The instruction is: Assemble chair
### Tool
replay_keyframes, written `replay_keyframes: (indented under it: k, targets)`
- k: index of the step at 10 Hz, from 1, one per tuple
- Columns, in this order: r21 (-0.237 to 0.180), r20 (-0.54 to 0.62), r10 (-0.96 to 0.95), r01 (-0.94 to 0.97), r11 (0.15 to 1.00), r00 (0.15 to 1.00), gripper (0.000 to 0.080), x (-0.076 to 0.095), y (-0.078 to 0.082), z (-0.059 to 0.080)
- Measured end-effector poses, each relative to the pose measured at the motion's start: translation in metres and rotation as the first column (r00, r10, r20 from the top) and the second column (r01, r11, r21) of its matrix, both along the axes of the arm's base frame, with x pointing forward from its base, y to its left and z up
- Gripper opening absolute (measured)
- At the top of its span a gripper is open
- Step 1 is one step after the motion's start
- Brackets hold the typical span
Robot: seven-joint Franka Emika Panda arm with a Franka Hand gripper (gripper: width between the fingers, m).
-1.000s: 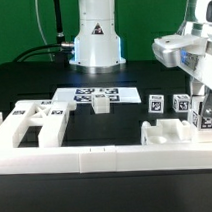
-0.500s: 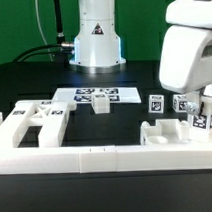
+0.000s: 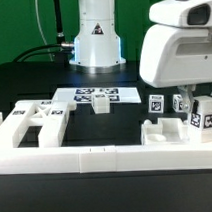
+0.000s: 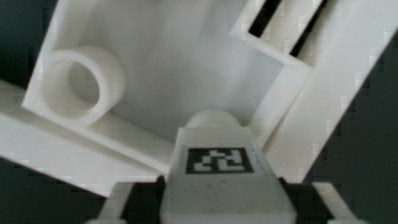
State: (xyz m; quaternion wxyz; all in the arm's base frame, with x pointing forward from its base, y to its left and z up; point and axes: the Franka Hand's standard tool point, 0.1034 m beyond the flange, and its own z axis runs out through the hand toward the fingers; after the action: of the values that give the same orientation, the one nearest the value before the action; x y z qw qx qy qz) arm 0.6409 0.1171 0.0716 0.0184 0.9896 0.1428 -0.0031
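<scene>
I find the gripper (image 4: 222, 195) clamped on a tagged chair leg (image 3: 203, 112), roughly upright, well to the exterior view's right of the marker board (image 3: 94, 96). I judge it is held this way for insertion.

the gripper (image 3: 198, 94) runs off the exterior view's top and right edges. its bulk hides the counter (image 3: 33, 77) behind it. whether that leg touches the counter cannot be told. the arm's base (image 3: 96, 39) is cut by the top edge, the border rail (image 3: 56, 156) by the exterior view's left edge. the marker board (image 3: 97, 94) patterns are too small to read. the wrist view is blurred. its edges cut off the fingers (image 4: 143, 205) and the slotted white part (image 4: 178, 60).
</scene>
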Motion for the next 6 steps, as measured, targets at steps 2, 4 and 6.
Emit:
replay_keyframes:
  k: [2, 4, 6]
  targets:
    - [0.033, -0.004, -0.282, 0.281, 0.959, 0.960, 0.0287, 0.0000, 0.0003, -0.0002]
    - [0.071, -0.003, -0.514, 0.513, 0.855, 0.858, 0.0287, 0.0017, 0.0032, -0.0005]
    - [0.072, -0.007, -0.627, 0.626, 0.777, 0.779, 0.0287, 0.0018, 0.0033, -0.0003]
